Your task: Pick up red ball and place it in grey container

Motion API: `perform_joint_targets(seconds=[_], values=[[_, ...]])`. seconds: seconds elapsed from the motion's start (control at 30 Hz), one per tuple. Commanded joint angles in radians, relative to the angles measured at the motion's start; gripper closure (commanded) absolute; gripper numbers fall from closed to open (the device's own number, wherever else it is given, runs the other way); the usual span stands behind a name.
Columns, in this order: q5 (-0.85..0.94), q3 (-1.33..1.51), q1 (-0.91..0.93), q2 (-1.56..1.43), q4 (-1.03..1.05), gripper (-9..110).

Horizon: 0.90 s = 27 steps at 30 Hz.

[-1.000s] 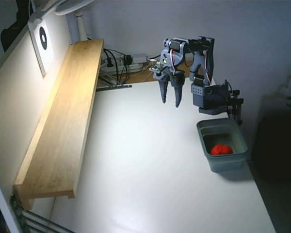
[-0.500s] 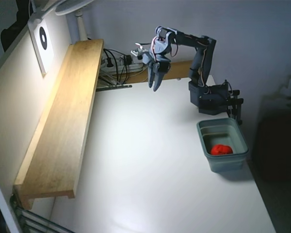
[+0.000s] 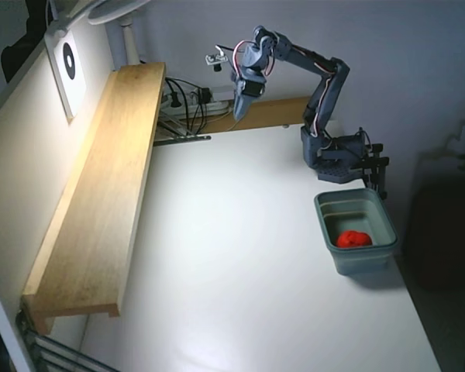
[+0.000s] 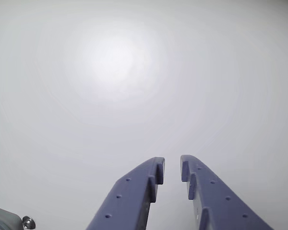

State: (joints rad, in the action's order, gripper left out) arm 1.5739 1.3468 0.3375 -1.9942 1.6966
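The red ball (image 3: 353,239) is seen lying inside the grey container (image 3: 380,220) near the right edge of the desk (image 3: 240,263), so the placing step is judged done and only a retreat to rest seems called for. The jaws (image 4: 173,171) are nearly closed, a narrow gap left between the tips, and nothing is held. Compared with the earlier frames, the arm has been swung away from the container and raised toward the desk's far edge.
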Motion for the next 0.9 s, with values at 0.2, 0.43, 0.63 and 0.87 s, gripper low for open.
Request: perform_joint_targets(seconds=[0.2, 0.43, 0.63, 0.87], values=[[-0.003, -0.025, 0.141, -0.074, 0.039, 103], [-0.003, -0.025, 0.183, -0.086, 0.048, 104], [-0.003, -0.025, 0.186, -0.087, 0.049, 104], [-0.003, -0.025, 0.186, -0.087, 0.049, 104]])
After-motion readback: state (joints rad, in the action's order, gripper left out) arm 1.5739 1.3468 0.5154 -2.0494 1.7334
